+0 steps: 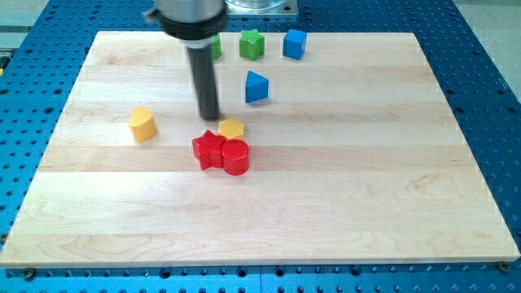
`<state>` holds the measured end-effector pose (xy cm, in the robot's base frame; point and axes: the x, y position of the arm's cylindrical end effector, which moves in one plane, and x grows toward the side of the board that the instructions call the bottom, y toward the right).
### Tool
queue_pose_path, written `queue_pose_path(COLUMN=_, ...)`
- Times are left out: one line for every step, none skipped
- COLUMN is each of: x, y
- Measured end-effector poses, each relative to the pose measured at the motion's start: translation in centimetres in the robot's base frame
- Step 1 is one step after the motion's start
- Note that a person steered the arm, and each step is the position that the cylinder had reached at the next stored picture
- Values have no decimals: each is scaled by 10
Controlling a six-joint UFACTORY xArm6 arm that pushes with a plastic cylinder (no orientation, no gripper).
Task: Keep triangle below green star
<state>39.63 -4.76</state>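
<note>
The blue triangle [256,86] lies on the wooden board, toward the view's top centre. The green star [252,43] sits straight above it near the board's top edge, a gap apart. My tip [210,116] is on the board to the left of and below the triangle, well apart from it. The tip stands just above the red star [209,150] and just left of a yellow block [231,129].
A blue cube [295,43] sits right of the green star. A green block [216,45] is partly hidden behind the rod. A red cylinder [235,157] touches the red star. A yellow cylinder-like block [142,124] is at the left. The board's top edge [350,34] is close behind the top row.
</note>
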Motion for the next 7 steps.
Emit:
queue_pose_path(x=-18, y=43)
queue_pose_path(x=-62, y=51)
queue_pose_path(x=-72, y=51)
queue_pose_path(x=-66, y=101)
queue_pose_path(x=-85, y=117)
queue_pose_path(x=-94, y=115)
queue_pose_path(x=-94, y=109)
